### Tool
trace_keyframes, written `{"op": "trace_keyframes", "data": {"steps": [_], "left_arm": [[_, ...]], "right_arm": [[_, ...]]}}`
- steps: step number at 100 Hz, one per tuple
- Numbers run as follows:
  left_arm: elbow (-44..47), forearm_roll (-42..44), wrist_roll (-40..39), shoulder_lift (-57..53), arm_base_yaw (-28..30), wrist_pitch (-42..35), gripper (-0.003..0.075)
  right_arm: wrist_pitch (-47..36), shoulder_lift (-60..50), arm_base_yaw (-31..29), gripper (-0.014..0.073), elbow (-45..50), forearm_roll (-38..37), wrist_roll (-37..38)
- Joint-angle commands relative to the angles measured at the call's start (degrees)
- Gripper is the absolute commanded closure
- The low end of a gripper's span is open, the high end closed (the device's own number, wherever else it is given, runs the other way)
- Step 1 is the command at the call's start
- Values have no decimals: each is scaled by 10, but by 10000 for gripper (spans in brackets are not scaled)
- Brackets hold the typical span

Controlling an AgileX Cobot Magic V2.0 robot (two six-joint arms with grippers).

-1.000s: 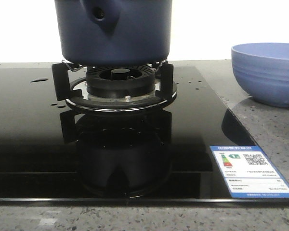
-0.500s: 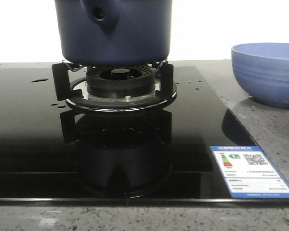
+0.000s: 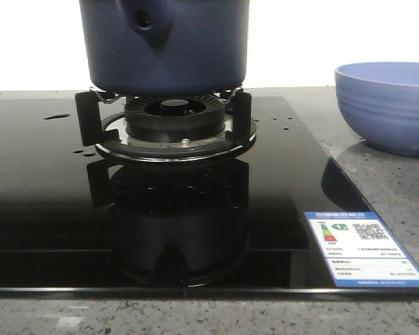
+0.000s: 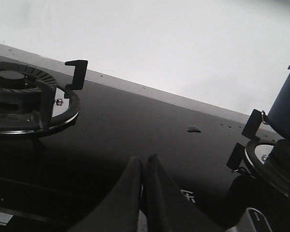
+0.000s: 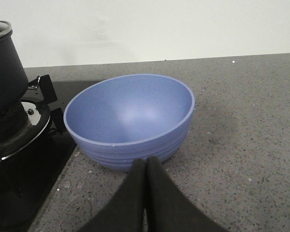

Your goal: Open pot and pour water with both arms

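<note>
The dark navy pot (image 3: 167, 45) stands on the burner (image 3: 169, 118) of the black glass hob, its handle socket (image 3: 145, 19) facing the front camera; its top is cut off by the frame. It also shows in the left wrist view (image 4: 286, 108) and the right wrist view (image 5: 5, 72). Water shows as a small puddle (image 3: 56, 116) and droplets (image 3: 283, 125) on the glass; the puddle also shows in the left wrist view (image 4: 194, 129). My left gripper (image 4: 143, 159) is shut and empty above the glass between two burners. My right gripper (image 5: 146, 162) is shut and empty just before the light-blue ribbed bowl (image 5: 130, 118).
The ribbed bowl (image 3: 387, 105) stands on the grey speckled counter (image 3: 398, 188) to the right of the hob. A second burner (image 4: 24, 96) with black pan supports lies to the left. An energy label (image 3: 359, 248) is stuck on the hob's front right corner.
</note>
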Motion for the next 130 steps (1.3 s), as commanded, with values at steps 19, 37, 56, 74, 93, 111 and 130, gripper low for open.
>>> {"op": "trace_keyframes", "data": {"steps": [19, 37, 56, 74, 93, 111, 130], "left_arm": [[19, -6, -5, -15, -3, -39, 739], [19, -6, -5, -15, -3, -39, 739], [19, -6, -5, -15, -3, -39, 739], [19, -6, -5, -15, -3, -39, 739], [19, -6, -5, -14, -3, -39, 739], [19, -6, -5, -14, -2, -39, 739], [19, -6, -5, -14, -2, -39, 739]], "right_arm": [[-52, 4, -4, 660, -15, 2, -6], [-121, 4, -4, 660, 3, -205, 212], [-250, -7, -4, 660, 86, -314, 319], [-246, -82, -4, 660, 156, -326, 318], [-177, -140, -4, 660, 181, -331, 318], [-165, -142, -4, 660, 181, -336, 318], [-166, -142, -4, 660, 180, -333, 318]]}}
